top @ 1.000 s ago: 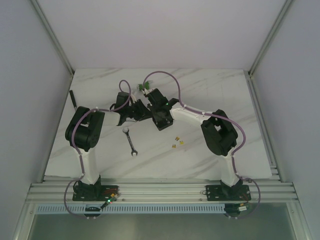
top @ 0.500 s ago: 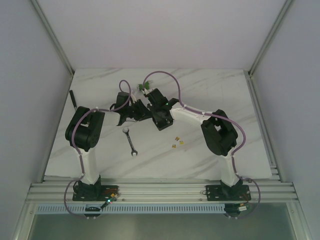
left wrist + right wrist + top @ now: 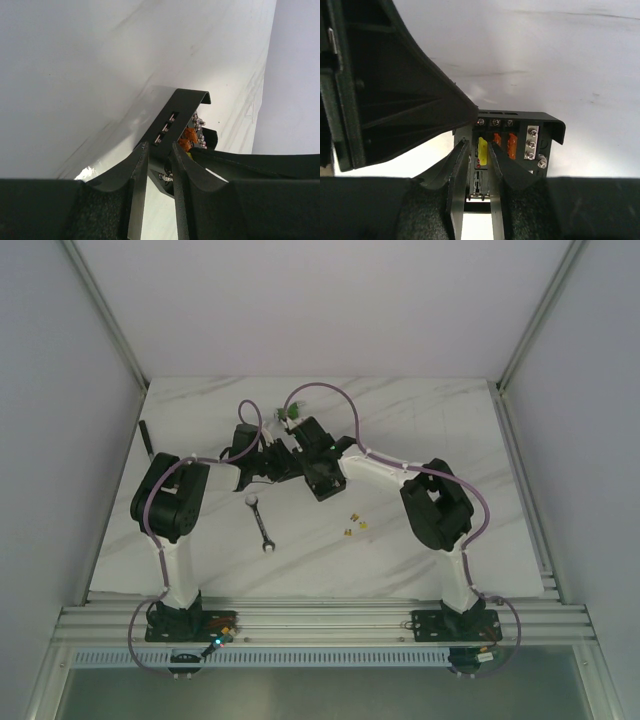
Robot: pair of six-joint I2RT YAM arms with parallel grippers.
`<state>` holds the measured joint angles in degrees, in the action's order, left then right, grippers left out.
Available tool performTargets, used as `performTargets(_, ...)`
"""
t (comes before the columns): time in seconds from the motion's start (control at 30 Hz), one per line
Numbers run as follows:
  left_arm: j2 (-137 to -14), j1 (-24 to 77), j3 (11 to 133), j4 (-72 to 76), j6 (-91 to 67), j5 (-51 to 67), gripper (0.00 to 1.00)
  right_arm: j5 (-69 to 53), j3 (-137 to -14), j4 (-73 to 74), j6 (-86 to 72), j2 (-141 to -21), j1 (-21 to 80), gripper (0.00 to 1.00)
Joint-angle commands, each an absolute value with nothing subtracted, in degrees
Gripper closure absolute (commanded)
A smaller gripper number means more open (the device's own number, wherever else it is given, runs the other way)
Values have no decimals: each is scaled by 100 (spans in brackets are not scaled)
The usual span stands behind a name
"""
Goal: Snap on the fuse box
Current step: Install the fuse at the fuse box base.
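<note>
The fuse box [image 3: 547,122] is a small black open box with a yellow fuse [image 3: 482,148], two orange fuses [image 3: 511,145] and a strip of screws inside. No lid shows on it. My right gripper [image 3: 477,150] reaches into it, its fingers closed narrowly on either side of the yellow fuse. My left gripper [image 3: 160,150] pinches the fuse box [image 3: 180,107] by one wall from the other side. In the top view both grippers, left [image 3: 280,462] and right [image 3: 303,448], meet at mid-table and hide part of the box.
A green connector [image 3: 290,417] lies just behind the grippers. A small wrench [image 3: 261,523] lies in front of the left gripper. Loose yellow fuses [image 3: 353,526] sit right of it. A dark bar [image 3: 146,438] rests at the table's left edge.
Both grippers keep their grips. The right arm has shifted very slightly; nothing else has moved.
</note>
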<state>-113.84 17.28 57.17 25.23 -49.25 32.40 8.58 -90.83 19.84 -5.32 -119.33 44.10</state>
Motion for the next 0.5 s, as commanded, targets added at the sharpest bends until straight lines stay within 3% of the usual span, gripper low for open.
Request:
performTargets(0.0,-11522,1762,5866,2399,-4889,3349,66,656,-9289,2017,-476,-12032,4481,72)
performTargets(0.23,-11514,1770,5863,2399,-4895,3355,66,869,-9277,2027,-483,-11994,4496,75)
performTargets(0.47,-11514,1767,5860,2399,-4887,3357,65,1170,-9240,2059,-501,-12019,4491,84)
